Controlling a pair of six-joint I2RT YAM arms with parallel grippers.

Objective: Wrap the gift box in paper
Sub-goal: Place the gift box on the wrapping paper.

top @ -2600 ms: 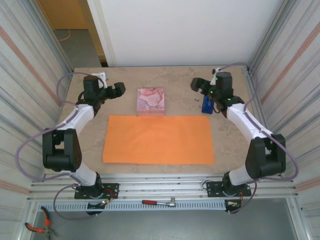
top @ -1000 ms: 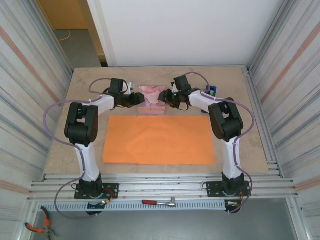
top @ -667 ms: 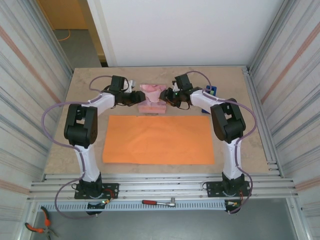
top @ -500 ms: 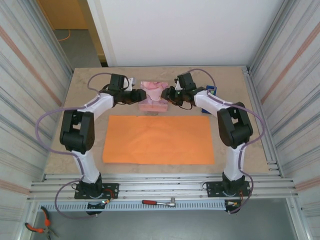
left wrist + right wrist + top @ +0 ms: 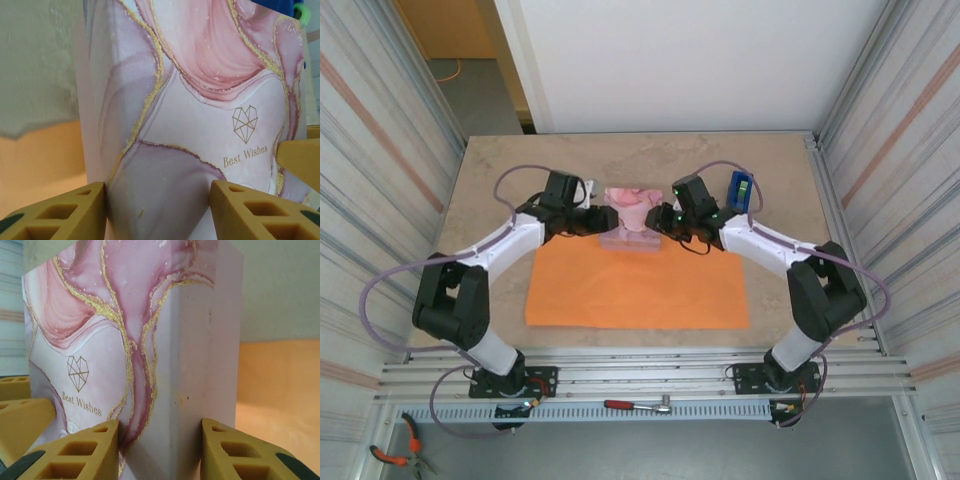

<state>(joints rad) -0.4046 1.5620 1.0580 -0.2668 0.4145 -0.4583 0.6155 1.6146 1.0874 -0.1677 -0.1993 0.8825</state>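
Note:
The gift box [image 5: 631, 202], pink-and-white marbled with "Best Wishes" in gold, hangs tilted above the far edge of the orange paper [image 5: 638, 285]. My left gripper [image 5: 601, 219] is shut on its left side and my right gripper [image 5: 664, 216] on its right side. In the left wrist view the gift box [image 5: 190, 115] sits between my yellow fingers [image 5: 60, 215], with the left gripper [image 5: 157, 207] closed on it and the paper [image 5: 40, 165] below. The right wrist view has a corner of the gift box [image 5: 165, 365] pinched in the right gripper [image 5: 160, 450], paper [image 5: 275, 390] behind.
A blue tape dispenser [image 5: 739, 190] stands on the table behind the right arm. Corrugated metal walls close in both sides. A wrench [image 5: 638, 405] and pliers [image 5: 395, 455] lie on the frame below the near table edge.
Both grippers have carried the gift box off the far table toward the near side, so it now hangs over the paper's far edge. Both arms' elbows have swung outward.

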